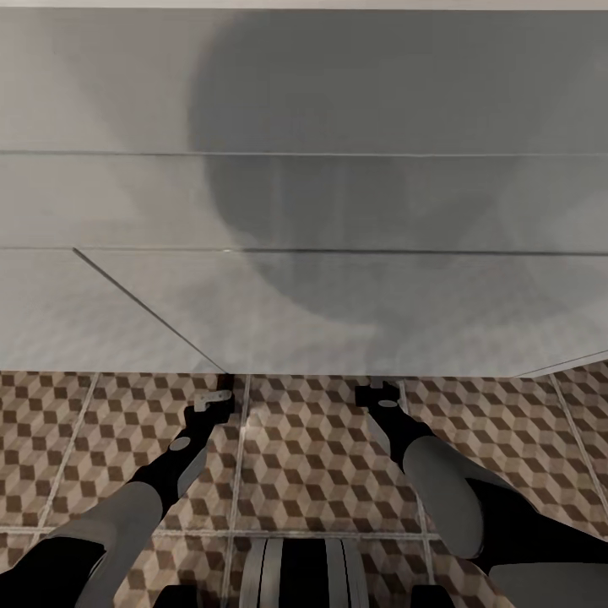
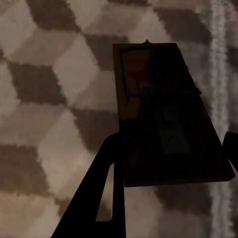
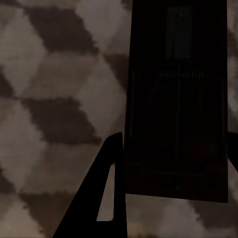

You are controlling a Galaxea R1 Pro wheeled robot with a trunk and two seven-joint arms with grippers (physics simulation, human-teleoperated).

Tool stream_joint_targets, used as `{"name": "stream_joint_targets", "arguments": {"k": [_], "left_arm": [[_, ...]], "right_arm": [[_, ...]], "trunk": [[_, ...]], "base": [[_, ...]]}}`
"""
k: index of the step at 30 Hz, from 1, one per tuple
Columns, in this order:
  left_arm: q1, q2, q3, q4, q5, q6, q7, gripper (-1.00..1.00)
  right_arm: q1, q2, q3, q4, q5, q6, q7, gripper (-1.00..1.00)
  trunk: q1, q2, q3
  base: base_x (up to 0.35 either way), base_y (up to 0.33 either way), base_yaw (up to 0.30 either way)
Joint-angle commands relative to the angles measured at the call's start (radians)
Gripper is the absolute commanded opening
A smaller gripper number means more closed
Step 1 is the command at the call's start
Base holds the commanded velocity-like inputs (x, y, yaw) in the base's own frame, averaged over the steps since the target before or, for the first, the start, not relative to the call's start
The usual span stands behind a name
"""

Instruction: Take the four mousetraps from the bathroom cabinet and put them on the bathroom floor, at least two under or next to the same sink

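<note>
In the left wrist view a tan-brown mousetrap [image 2: 163,114] with a dark spring sits between the fingers of my left gripper [image 2: 173,139], just above the cube-patterned bathroom floor [image 2: 49,74]. A second mousetrap [image 3: 176,104], dark in shadow, is held the same way in my right gripper [image 3: 176,136]. From the head view both grippers, left [image 1: 221,395] and right [image 1: 377,393], hang low over the bathroom floor [image 1: 312,473], right at the base of the white bathroom sink unit [image 1: 304,211]. The cabinet is out of view.
The white vanity front spans the whole width ahead, with thin panel seams and the door panels shut. My round shadow falls on it. Tiled floor stretches left and right of my arms.
</note>
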Motion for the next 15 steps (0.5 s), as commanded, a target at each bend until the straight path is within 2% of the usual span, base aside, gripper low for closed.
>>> {"name": "stream_joint_targets", "arguments": {"k": [1, 15], "left_arm": [[0.0, 0.001, -0.009, -0.001, 0.005, -0.003, 0.008, -1.0], [0.0, 0.001, -0.009, -0.009, 0.005, -0.001, 0.008, -1.0]], "right_arm": [[-0.001, 0.001, -0.008, 0.001, 0.008, -0.003, -0.002, -1.0], [-0.001, -0.004, -0.01, 0.001, 0.006, 0.001, -0.001, -1.0]], "trunk": [[0.0, 0.0, 0.0], [0.0, 0.0, 0.0]], "base": [[0.0, 0.0, 0.0], [0.0, 0.0, 0.0]]}}
